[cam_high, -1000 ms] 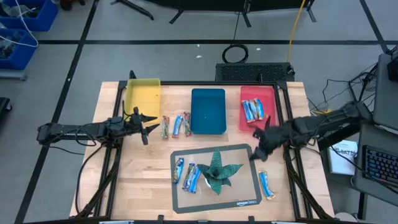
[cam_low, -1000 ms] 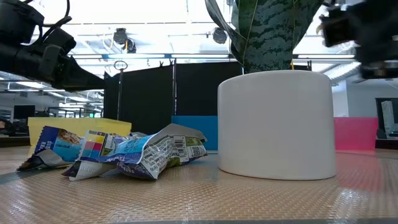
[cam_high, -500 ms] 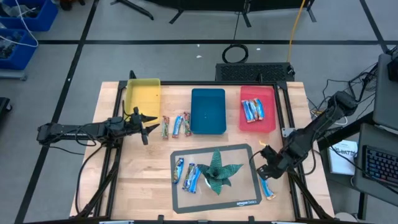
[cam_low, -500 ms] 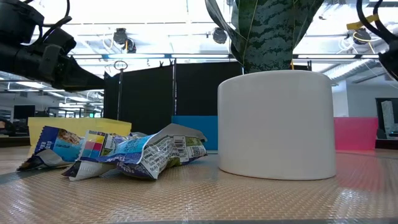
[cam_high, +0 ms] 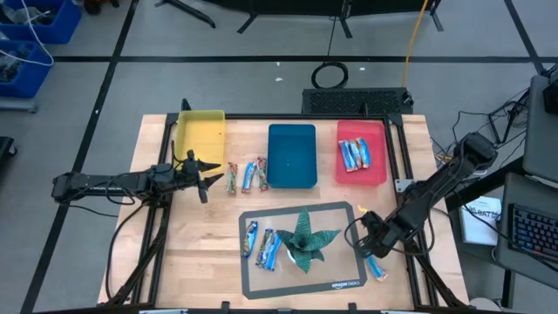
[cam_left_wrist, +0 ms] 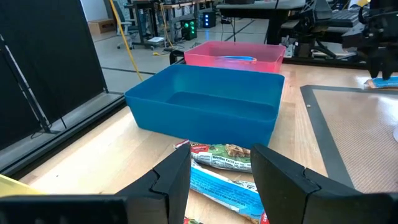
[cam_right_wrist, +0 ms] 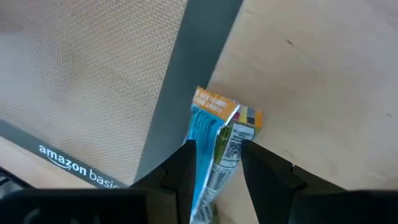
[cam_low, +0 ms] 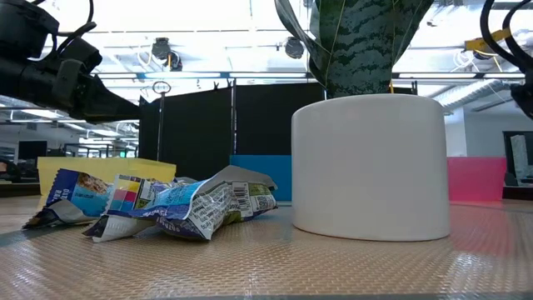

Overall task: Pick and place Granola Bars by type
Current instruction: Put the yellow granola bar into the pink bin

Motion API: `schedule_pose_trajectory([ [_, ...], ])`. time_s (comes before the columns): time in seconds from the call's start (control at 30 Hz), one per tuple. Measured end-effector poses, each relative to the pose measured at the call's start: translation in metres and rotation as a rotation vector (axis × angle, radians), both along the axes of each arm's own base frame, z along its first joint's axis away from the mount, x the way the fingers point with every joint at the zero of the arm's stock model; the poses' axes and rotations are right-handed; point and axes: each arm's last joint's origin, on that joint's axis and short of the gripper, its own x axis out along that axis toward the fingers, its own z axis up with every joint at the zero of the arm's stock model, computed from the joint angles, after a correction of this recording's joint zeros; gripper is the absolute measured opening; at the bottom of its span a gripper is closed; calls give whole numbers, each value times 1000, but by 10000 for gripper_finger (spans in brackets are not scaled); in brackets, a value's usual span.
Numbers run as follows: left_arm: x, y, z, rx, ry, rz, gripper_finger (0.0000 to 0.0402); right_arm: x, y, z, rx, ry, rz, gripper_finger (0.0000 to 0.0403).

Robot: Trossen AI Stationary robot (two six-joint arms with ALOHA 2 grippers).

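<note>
Wrapped granola bars lie in groups. Three blue ones (cam_high: 355, 154) are in the red tray (cam_high: 378, 170). Several (cam_high: 253, 174) lie on the wood between the yellow tray (cam_high: 202, 131) and the blue tray (cam_high: 291, 155). Three more (cam_high: 266, 249) lie on the mat, crumpled in the low view (cam_low: 166, 204). One blue bar (cam_high: 377, 266) lies on the wood right of the mat. My right gripper (cam_high: 370, 240) is low over it, open, with a finger either side of the bar (cam_right_wrist: 214, 146). My left gripper (cam_high: 205, 177) hovers open, facing the bars (cam_left_wrist: 224, 158) beside the blue tray. My right gripper comes at the blue bar's end (cam_right_wrist: 217, 162) from above, fingers (cam_right_wrist: 183, 171) astride it across its length. The bar lies flat on the wood beside the mat's edge. Whether the fingers touch the wrapper, I cannot tell.
A potted plant (cam_high: 303, 237) in a white pot (cam_low: 371, 167) stands in the middle of the grey mat (cam_high: 344, 283). The mat's dark border (cam_right_wrist: 186, 93) runs just beside the single bar. The black table frame lines the table's edges.
My right gripper has swung from beside the red tray toward the table's near edge and come down over the single blue bar right of the mat. The left arm and all the bars have stayed where they were.
</note>
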Motion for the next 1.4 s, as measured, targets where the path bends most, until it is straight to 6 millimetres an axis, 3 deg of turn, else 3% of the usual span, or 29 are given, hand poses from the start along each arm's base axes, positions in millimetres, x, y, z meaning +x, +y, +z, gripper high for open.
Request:
schedule_pose_trajectory([
  [0.3, 0, 0, 0, 0, 0, 0, 173, 0, 2, -8, 10, 86, 37, 114],
  [0.43, 0, 0, 0, 0, 0, 0, 173, 0, 3, -9, 0, 63, 110, 66],
  [0.53, 0, 0, 0, 0, 0, 1, 173, 3, 4, -7, -34, -22, 180, 16],
  [0.73, 0, 0, 0, 1, 0, 0, 173, 14, 7, -2, -128, -257, 264, 3],
  [0.97, 0, 0, 0, 1, 0, 1, 173, 22, 5, 17, -274, -539, 298, 0],
  [1.2, 0, 0, 0, 1, 0, 1, 173, 17, -15, 50, -541, -764, 297, 1],
  [1.4, 0, 0, 0, 7, 2, 0, 173, -6, -58, 65, -691, -665, 257, 1],
])
